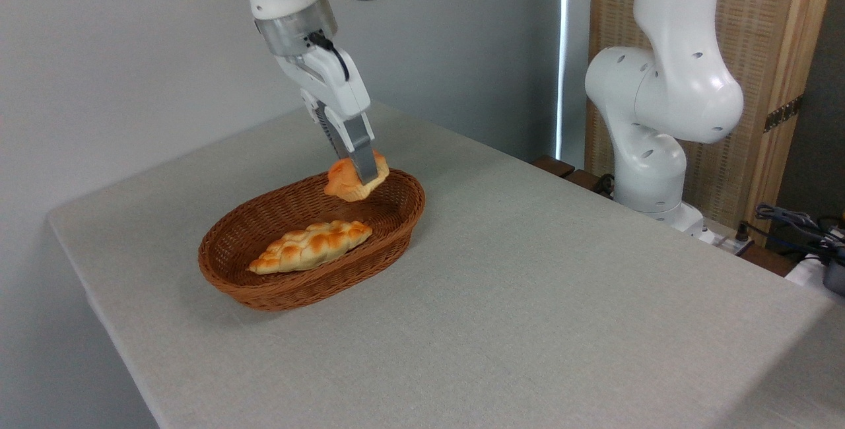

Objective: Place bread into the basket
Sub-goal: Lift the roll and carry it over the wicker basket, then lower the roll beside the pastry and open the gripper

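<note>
The bread (344, 183) is a small orange-golden bun held over the far right end of the basket (277, 294), at about rim height. My gripper (362, 177) comes down from the upper left and is opening around the bread, one grey finger (360, 152) crossing its front. The basket is an oval brown wicker one lying on the grey table. The bun does not touch the basket floor.
A long pale braided loaf (310, 246) lies inside the basket along its middle. The arm's white base (653, 171) stands off the table's far right edge, with cables (792, 221) beside it. Grey tablecloth (528, 297) spreads to the right and front of the basket.
</note>
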{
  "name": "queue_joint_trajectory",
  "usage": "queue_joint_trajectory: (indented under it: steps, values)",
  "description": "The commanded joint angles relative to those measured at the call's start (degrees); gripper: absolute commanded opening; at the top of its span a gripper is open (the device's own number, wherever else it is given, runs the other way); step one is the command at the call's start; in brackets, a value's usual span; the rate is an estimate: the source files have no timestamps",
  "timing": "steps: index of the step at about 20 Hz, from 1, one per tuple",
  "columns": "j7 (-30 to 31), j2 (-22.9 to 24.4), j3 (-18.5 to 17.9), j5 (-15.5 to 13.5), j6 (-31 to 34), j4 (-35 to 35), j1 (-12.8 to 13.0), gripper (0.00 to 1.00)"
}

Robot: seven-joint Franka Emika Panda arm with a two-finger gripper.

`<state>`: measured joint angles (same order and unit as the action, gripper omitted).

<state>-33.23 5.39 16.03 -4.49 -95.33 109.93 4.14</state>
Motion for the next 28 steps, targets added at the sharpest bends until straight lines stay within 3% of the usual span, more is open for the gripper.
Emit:
queue_joint_trajectory:
  steps: [1,3,7,9,23,28]
  values:
    - [-0.96,1.55,1.28,0.19,-4.24,4.76,0.08,0.71]
    - [-0.61,1.11,2.51,0.19,-5.39,5.2,0.08,0.83]
    - [-0.52,0.06,3.74,0.1,-7.23,5.38,0.17,0.91]
    - [-0.52,0.05,3.75,0.01,-7.24,5.73,0.17,1.0]
    - [-0.87,0.14,3.66,-0.08,-7.15,5.38,0.17,1.0]
    - [-0.61,0.23,0.69,-0.17,-6.71,0.56,-0.44,1.0]
